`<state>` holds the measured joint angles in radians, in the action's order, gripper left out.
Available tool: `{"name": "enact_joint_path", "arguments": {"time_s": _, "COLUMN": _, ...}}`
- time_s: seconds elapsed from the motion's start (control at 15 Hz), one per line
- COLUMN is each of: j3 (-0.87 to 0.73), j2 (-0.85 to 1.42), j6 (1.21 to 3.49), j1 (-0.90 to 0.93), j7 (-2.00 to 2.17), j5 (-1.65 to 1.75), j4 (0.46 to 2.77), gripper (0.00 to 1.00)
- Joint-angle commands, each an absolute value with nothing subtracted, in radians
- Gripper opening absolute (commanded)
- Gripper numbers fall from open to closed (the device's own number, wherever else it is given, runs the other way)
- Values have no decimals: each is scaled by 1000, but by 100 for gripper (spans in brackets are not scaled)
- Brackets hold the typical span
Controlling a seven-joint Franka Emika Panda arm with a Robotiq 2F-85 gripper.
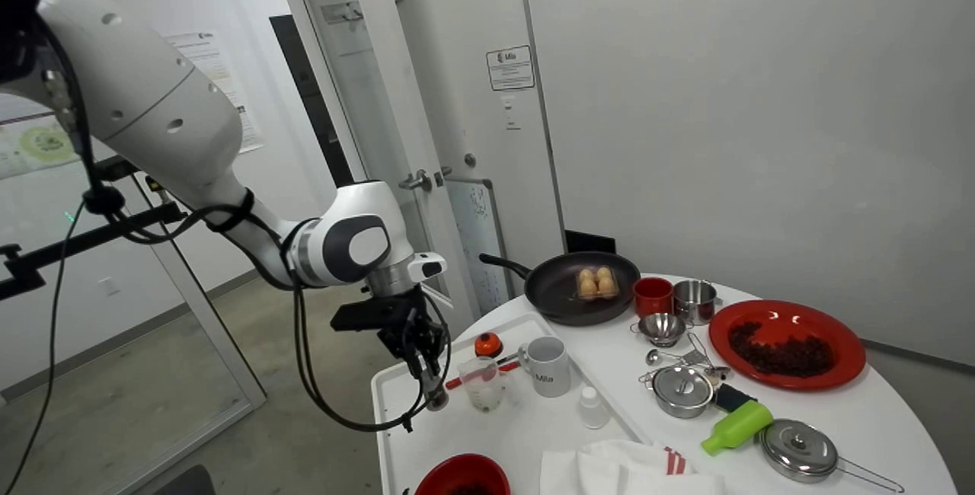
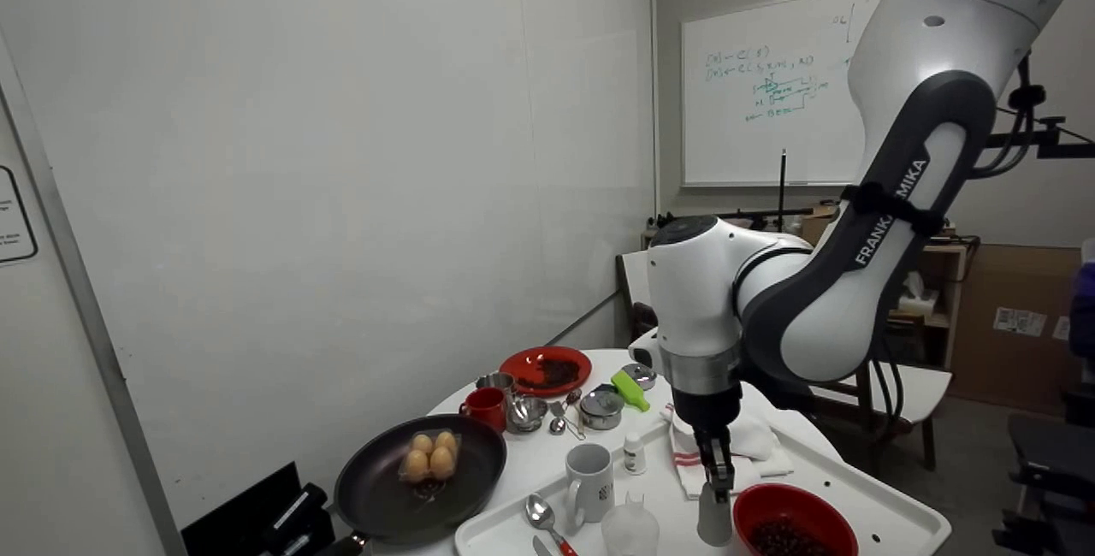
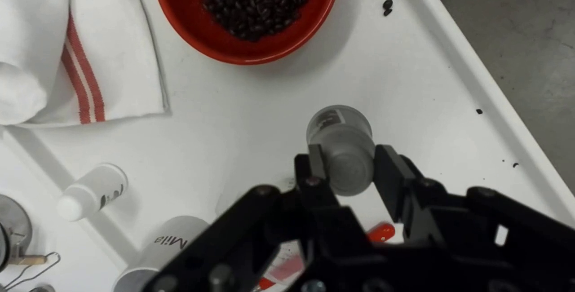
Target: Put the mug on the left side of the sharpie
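Here's your pale grey-white, ceramic-looking mug (image 1: 550, 372), printed with a name, upright on the white plastic tray (image 1: 457, 434), with no fingers on it. Your black gripper (image 3: 348, 162) is clamped on a small grey bottle (image 3: 343, 146) instead, a pad against each side. So my call: nothing shows the placing under way. You have the bottle to part with, then the mug to grasp, lift and set down. Left of what, though? No sharpie stands out for certain; the thin red sticks (image 1: 454, 383) near the mug look like cutlery handles, so whether it already sits on the proper side, I can't say.

Over to the containers! Your round red bowl (image 3: 251, 57) carries a heap of dark, glossy beans (image 3: 256, 4). The round black frying pan (image 1: 557, 295) holds a clear pack of brown eggs (image 1: 597, 282), and dark crumbs (image 1: 777, 354) cover the middle of the wide red plate (image 1: 838, 336). Near the mug stands a see-through plastic cup (image 2: 630, 532), its contents too unclear to name. And you can't see down to the mug's floor.
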<state>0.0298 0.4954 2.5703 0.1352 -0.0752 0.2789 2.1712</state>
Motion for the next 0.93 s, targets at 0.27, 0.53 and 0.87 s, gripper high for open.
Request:
{"name": "enact_joint_path", "arguments": {"time_s": 0.27, "j3": 17, "j2": 656, "j6": 2561, "j1": 152, "j7": -70, "j5": 286, "j4": 2062, "gripper": 12}}
{"name": "enact_joint_path", "arguments": {"time_s": 0.53, "j3": 15, "j2": 711, "j6": 2562, "j1": 152, "j7": -69, "j5": 281, "j4": 2035, "gripper": 12}}
{"name": "enact_joint_path", "arguments": {"time_s": 0.87, "j3": 16, "j2": 774, "j6": 2555, "j1": 153, "j7": -73, "j5": 277, "j4": 2008, "gripper": 11}}
